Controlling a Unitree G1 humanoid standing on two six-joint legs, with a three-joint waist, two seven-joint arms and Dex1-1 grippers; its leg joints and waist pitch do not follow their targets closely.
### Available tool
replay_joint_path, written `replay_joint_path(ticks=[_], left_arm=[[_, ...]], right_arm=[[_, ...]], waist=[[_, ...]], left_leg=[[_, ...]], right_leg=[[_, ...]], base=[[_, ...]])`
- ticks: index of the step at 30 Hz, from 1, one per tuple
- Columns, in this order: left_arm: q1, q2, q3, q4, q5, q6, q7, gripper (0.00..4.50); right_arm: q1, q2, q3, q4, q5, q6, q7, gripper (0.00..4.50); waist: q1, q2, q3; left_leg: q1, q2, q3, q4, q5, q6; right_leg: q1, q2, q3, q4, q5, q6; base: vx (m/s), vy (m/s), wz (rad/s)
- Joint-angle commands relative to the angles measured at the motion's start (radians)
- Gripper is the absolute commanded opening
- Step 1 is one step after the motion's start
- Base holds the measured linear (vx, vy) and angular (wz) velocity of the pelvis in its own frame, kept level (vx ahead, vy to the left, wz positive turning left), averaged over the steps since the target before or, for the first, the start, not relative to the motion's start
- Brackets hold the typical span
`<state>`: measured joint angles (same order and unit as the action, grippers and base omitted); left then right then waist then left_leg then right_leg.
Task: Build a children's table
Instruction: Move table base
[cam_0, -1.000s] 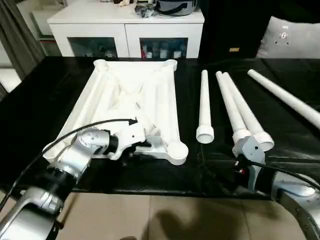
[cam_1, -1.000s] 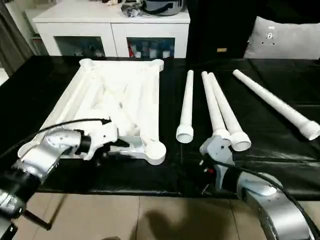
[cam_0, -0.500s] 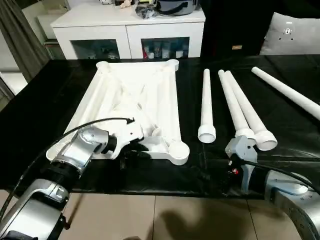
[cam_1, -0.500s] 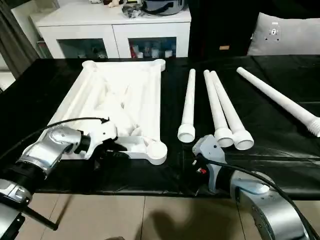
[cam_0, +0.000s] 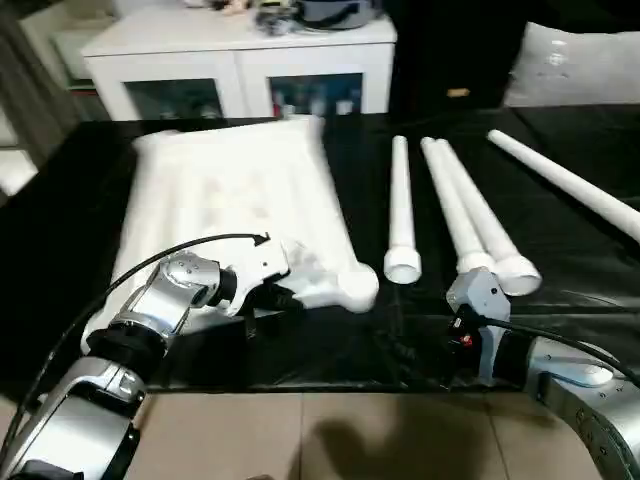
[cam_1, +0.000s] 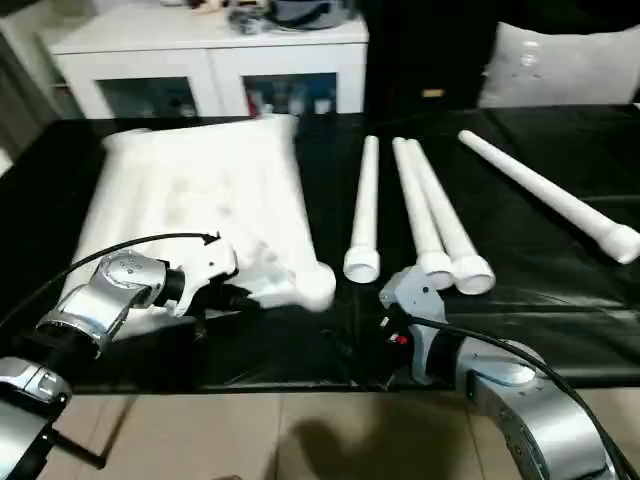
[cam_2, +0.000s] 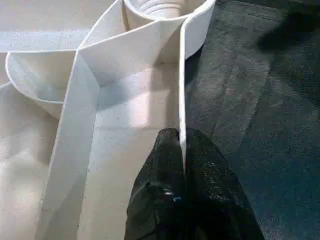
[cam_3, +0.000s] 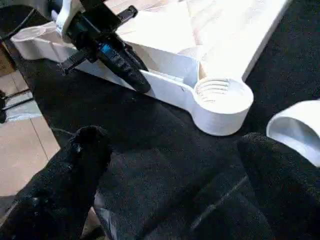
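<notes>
The white table top (cam_0: 230, 190) lies underside up on the black-covered surface. Its near right corner socket (cam_0: 358, 287) faces the front edge. My left gripper (cam_2: 181, 140) is shut on the thin near rim wall (cam_2: 182, 75) beside that socket, one finger on each side. Three white legs (cam_0: 402, 210) (cam_0: 450, 205) (cam_0: 490, 225) lie side by side to the right. A fourth leg (cam_0: 570, 185) lies slanted further right. My right gripper (cam_3: 175, 165) hovers open over the black cover, near the legs' wide ends, holding nothing.
A white cabinet with glass doors (cam_0: 240, 60) stands behind the surface. A pale grey cushion (cam_0: 575, 65) sits at the back right. The black cover (cam_0: 560, 270) ends at a front edge above the tiled floor (cam_0: 330, 430).
My left gripper's fingers have closed onto the top's near rim. The top now looks blurred and has shifted slightly. The camera has also moved. My right gripper stays open.
</notes>
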<state>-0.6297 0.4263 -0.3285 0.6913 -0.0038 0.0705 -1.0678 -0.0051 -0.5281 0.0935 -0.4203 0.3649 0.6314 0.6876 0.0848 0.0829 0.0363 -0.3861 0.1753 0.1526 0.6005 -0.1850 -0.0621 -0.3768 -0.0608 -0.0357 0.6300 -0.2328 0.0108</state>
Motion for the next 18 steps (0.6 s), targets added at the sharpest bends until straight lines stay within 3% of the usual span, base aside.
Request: replay_joint_path(ticks=[1,2,4,5,8,9,10,12,15,17,18], left_arm=[[0.028,0.013,0.002,-0.012,0.014,-0.043,0.014,0.02],[0.041,0.009,-0.001,-0.021,0.015,-0.094,0.002,0.02],[0.053,-0.003,0.007,-0.035,0.003,-0.121,-0.003,0.02],[0.069,-0.022,0.021,-0.065,-0.031,-0.13,-0.023,0.28],[0.1,-0.027,0.023,-0.125,-0.061,-0.11,-0.056,0.59],[0.115,-0.03,0.027,-0.153,-0.073,-0.101,-0.057,0.66],[0.128,-0.032,0.036,-0.178,-0.088,-0.093,-0.052,0.78],[0.144,-0.038,0.054,-0.204,-0.097,-0.095,-0.016,0.99],[0.194,-0.05,0.131,-0.31,-0.15,-0.059,0.069,1.07],[0.239,-0.062,0.189,-0.409,-0.185,-0.01,0.134,1.14],[0.28,-0.081,0.242,-0.49,-0.195,0.044,0.221,1.14]], right_arm=[[-0.016,0.01,0.013,-0.009,0.004,0.004,-0.015,4.5],[-0.021,0.022,0.01,-0.002,0.003,0.003,-0.027,4.5],[-0.031,0.047,-0.01,0.014,0.012,0.004,-0.048,4.5],[-0.052,0.095,-0.055,0.046,0.035,-0.006,-0.085,4.5],[-0.071,0.125,-0.091,0.064,0.043,-0.047,-0.108,4.5],[-0.075,0.134,-0.1,0.066,0.05,-0.044,-0.118,4.5],[-0.081,0.144,-0.107,0.066,0.056,-0.047,-0.125,4.5],[-0.092,0.165,-0.121,0.067,0.072,-0.044,-0.143,4.5],[-0.118,0.195,-0.115,0.071,0.007,-0.088,-0.214,4.5],[-0.135,0.236,-0.123,0.075,-0.006,-0.067,-0.277,4.5],[-0.154,0.253,-0.11,0.08,-0.048,-0.045,-0.337,4.5]], waist=[[0.009,-0.028,-0.057],[0.011,-0.024,-0.056],[0.009,-0.036,-0.054],[0.01,-0.036,-0.054],[0.011,-0.038,-0.055],[0.013,-0.046,-0.057],[0.017,-0.037,-0.059],[0.021,-0.042,-0.059],[0.02,-0.049,-0.057],[0.017,-0.049,-0.053],[0.016,-0.05,-0.05]], left_leg=[[0.012,0.047,-0.012,-0.067,-0.115,0.061],[0.014,0.049,-0.012,-0.068,-0.122,0.058],[0.014,0.051,-0.01,-0.073,-0.133,0.054],[0.016,0.049,-0.009,-0.072,-0.133,0.051],[0.016,0.049,-0.006,-0.072,-0.135,0.048],[0.017,0.053,-0.004,-0.072,-0.119,0.051],[0.019,0.055,-0.004,-0.07,-0.103,0.055],[0.017,0.054,-0.004,-0.07,-0.095,0.059],[0.017,0.053,-0.004,-0.074,-0.117,0.043],[0.017,0.052,-0.004,-0.077,-0.146,0.027],[0.018,0.05,-0.003,-0.079,-0.157,0.024]], right_leg=[[0.039,-0.082,0.04,-0.071,-0.011,-0.228],[0.037,-0.081,0.04,-0.073,-0.024,-0.225],[0.036,-0.081,0.04,-0.074,-0.033,-0.22],[0.034,-0.083,0.041,-0.073,-0.042,-0.219],[0.033,-0.086,0.041,-0.072,-0.061,-0.223],[0.03,-0.085,0.041,-0.069,-0.045,-0.224],[0.027,-0.085,0.041,-0.064,-0.012,-0.228],[0.027,-0.081,0.039,-0.06,0.03,-0.226],[0.028,-0.081,0.037,-0.061,0.042,-0.226],[0.027,-0.081,0.037,-0.063,0.007,-0.227],[0.027,-0.079,0.038,-0.068,-0.017,-0.221]], base=[[0.0,0.0,0.0],[0.0,0.0,0.0],[0.0,0.0,0.0],[0.0,0.0,0.0],[0.0,0.0,0.0],[0.0,0.0,0.0],[0.0,0.0,0.0],[0.0,0.0,0.0],[0.0,0.0,0.0],[0.0,0.0,0.0],[0.0,0.0,0.0]])
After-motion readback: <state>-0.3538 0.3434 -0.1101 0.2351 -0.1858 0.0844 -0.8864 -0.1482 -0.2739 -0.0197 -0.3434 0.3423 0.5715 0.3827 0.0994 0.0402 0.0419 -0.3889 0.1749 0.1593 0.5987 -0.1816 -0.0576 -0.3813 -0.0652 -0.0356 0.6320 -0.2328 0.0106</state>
